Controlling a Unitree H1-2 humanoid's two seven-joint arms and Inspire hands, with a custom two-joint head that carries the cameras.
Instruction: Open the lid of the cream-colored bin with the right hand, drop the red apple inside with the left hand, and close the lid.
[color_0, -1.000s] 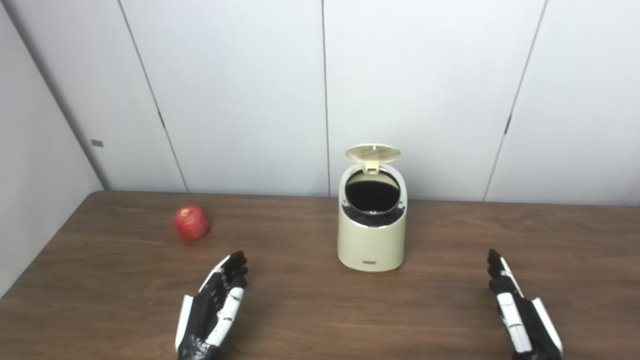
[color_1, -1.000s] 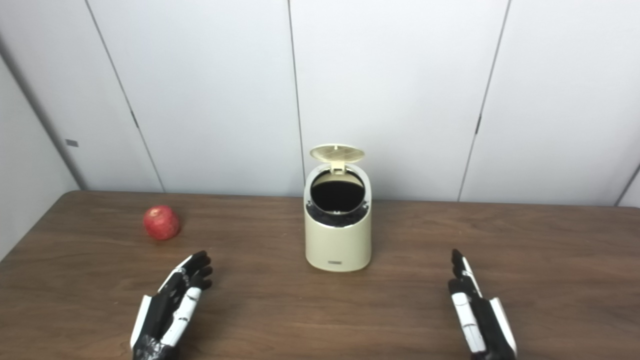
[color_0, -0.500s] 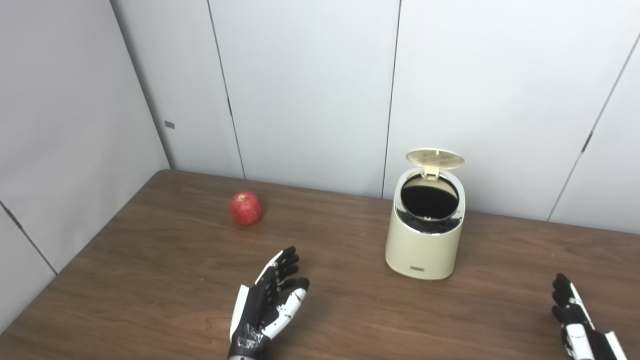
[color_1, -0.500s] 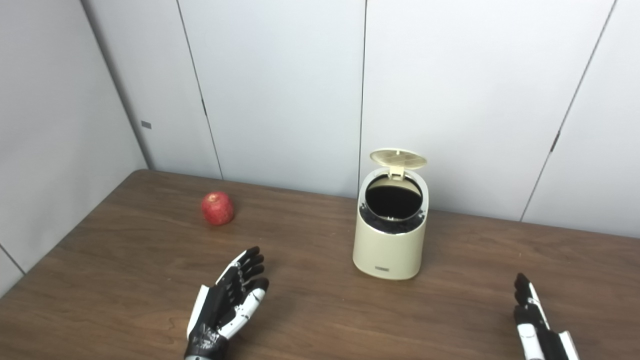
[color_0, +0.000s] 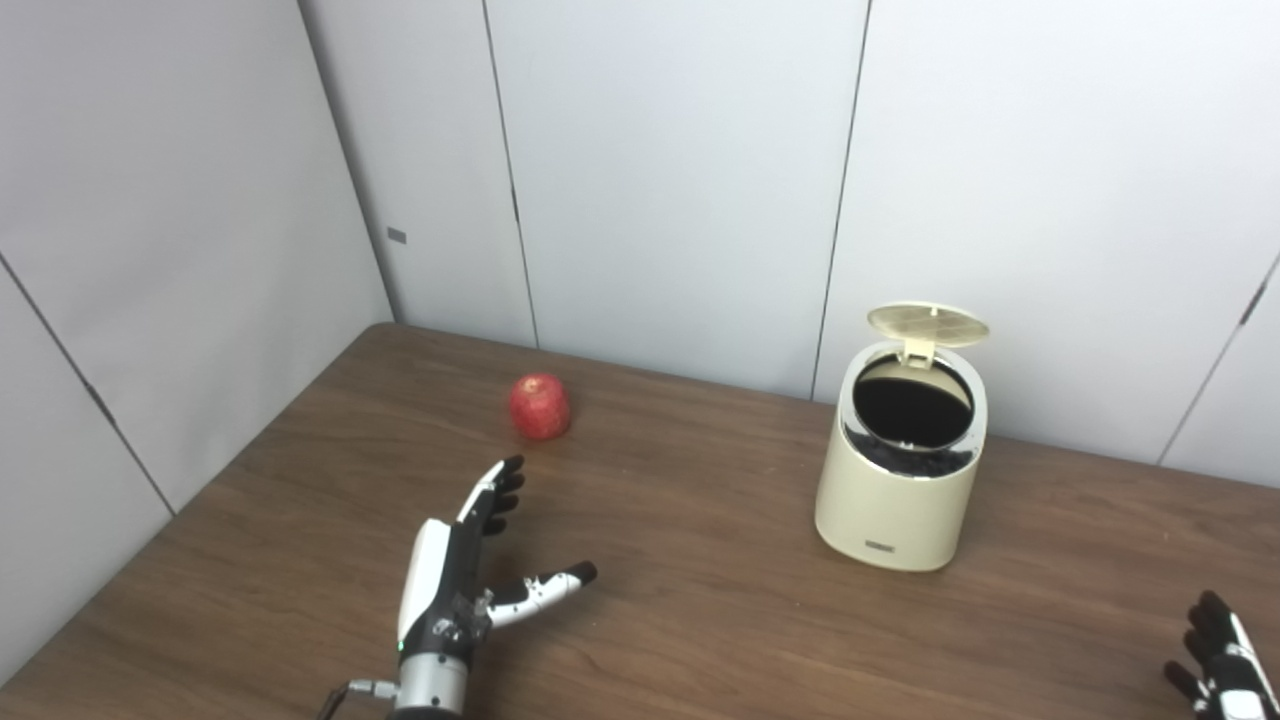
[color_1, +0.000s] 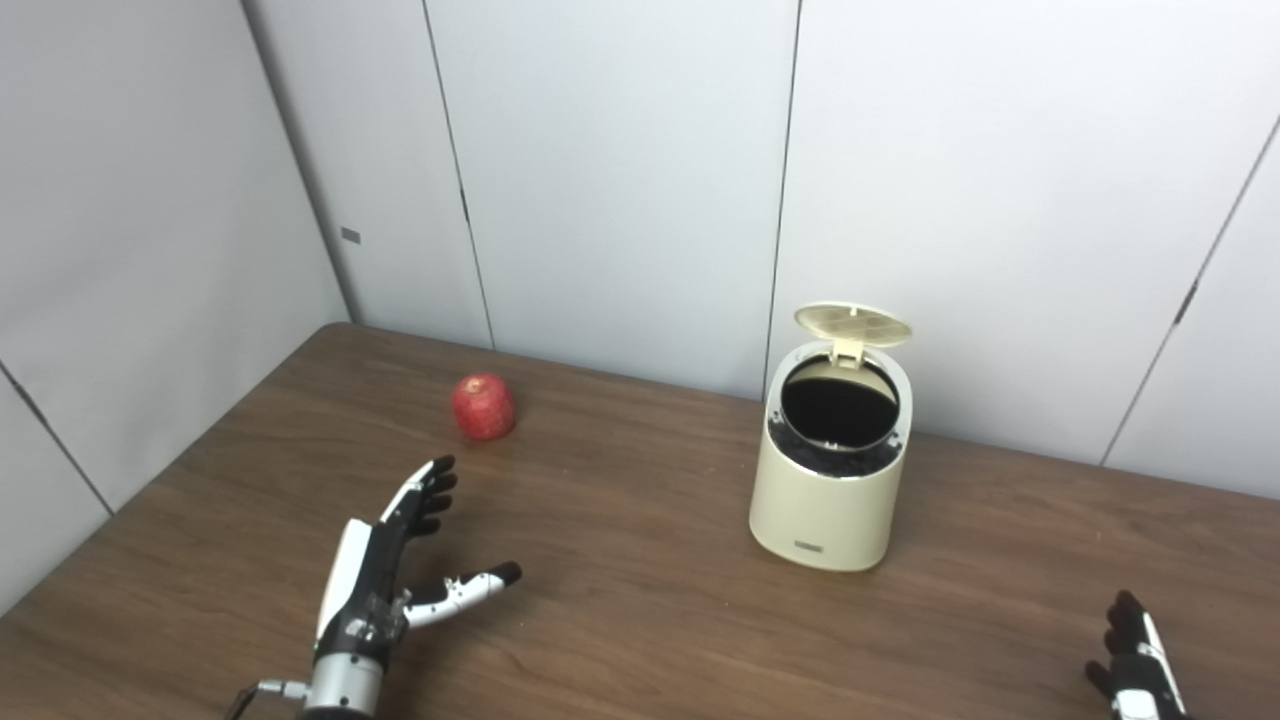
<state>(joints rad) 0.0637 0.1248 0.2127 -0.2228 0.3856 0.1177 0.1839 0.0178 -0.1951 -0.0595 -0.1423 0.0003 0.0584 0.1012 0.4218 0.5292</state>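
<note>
Left hand (color_0: 452, 583) hovered over counter (color_0: 700, 600), fingers (color_0: 495, 492) spread, holding nothing, short of red apple (color_0: 540, 406) on counter. Cream bin (color_0: 902, 480) stood upright, lid (color_0: 927, 323) raised. Right hand (color_0: 1222, 660) at frame edge; finger state unclear.

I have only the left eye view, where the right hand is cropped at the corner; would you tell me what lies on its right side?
Observer: In the right eye view the right hand sits away from the picture's side edge, and bare brown wooden table shows on its right.
Operator: Thank you. Does that view show its palm or wrist?
Observer: No. The bottom edge cuts it off there too. Only its dark fingers show, apart and holding nothing.
</note>
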